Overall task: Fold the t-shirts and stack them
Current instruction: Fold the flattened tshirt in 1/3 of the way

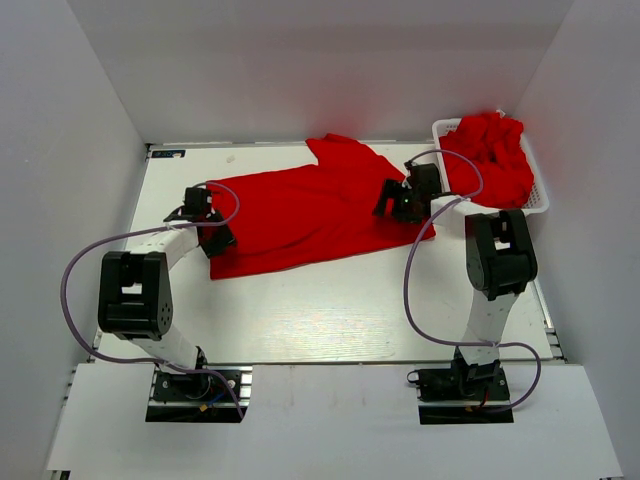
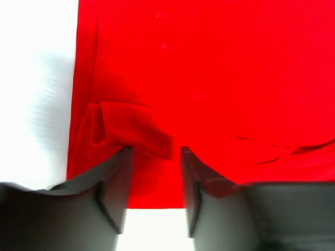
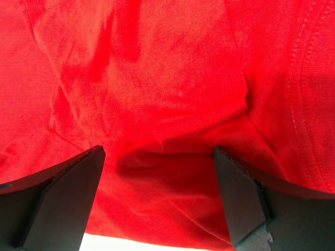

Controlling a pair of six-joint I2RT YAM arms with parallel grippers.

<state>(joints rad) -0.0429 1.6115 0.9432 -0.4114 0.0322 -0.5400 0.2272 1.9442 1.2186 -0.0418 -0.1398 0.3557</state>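
One red t-shirt lies spread flat across the middle of the white table, with a sleeve pointing to the back. My left gripper is at its left edge. In the left wrist view the gripper is open with a narrow gap, its fingers astride the shirt's edge, and a small pucker of cloth sits at the tips. My right gripper is over the shirt's right part. In the right wrist view it is wide open just above the wrinkled cloth. More red t-shirts are heaped in the basket.
The white slatted basket stands at the back right corner, close to the right arm. White walls enclose the table on the left, back and right. Bare table lies between the shirt and the arm bases.
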